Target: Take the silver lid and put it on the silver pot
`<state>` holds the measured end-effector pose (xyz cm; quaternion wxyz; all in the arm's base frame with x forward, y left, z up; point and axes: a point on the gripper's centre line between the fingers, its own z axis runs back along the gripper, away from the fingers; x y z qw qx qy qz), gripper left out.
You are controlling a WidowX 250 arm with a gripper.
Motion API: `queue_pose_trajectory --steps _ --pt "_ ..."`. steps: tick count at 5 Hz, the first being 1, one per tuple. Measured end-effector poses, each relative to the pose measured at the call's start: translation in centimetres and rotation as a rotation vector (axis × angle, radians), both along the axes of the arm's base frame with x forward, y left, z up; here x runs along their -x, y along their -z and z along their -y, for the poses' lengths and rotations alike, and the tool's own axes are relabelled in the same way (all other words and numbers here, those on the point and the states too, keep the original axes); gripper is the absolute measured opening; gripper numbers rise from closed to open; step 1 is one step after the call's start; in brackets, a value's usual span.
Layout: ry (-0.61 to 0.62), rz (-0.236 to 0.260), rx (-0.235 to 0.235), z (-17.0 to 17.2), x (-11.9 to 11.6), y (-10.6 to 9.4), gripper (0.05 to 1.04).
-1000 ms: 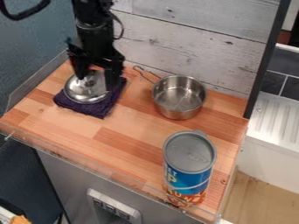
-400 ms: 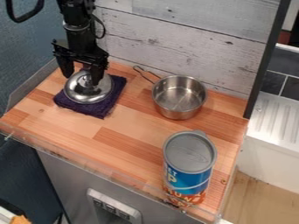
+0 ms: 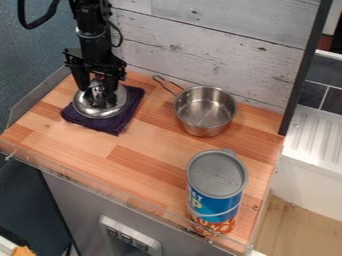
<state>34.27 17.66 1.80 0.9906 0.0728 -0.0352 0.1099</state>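
The black gripper (image 3: 98, 95) hangs over the left part of the counter, low at the silver lid, its fingers apart on either side of the lid's knob. The round silver lid (image 3: 109, 111) lies on a dark purple cloth (image 3: 107, 126), its upper part partly hidden by the gripper. To the right stands the silver pot (image 3: 206, 120), uncovered, its inside visible and its handle pointing to the upper left.
A tall can (image 3: 217, 182) with a grey top stands upright near the front right of the wooden counter (image 3: 140, 160). Behind the pot rises a whitewashed plank wall (image 3: 214, 50). A low clear rail runs along the front edge.
The gripper has shifted left from its first position, then slightly right and down, closer onto the lid. Lid, cloth, pot and can look unmoved.
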Motion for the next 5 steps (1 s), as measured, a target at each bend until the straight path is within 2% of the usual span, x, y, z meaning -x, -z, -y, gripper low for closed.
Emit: queue_pose_trajectory --steps 1,2,3,4,5 --pt "0.002 -0.007 -0.002 0.1 0.2 0.3 0.398" --pt "0.01 -0.004 -0.002 0.4 0.4 0.2 0.28" --pt "-0.007 0.036 -0.003 1.0 0.6 -1.7 0.28" --pt "0.004 0.127 -0.024 3.2 -0.7 -5.2 0.279" --pt "0.055 0.149 -0.005 6.7 -1.8 -5.9 0.279"
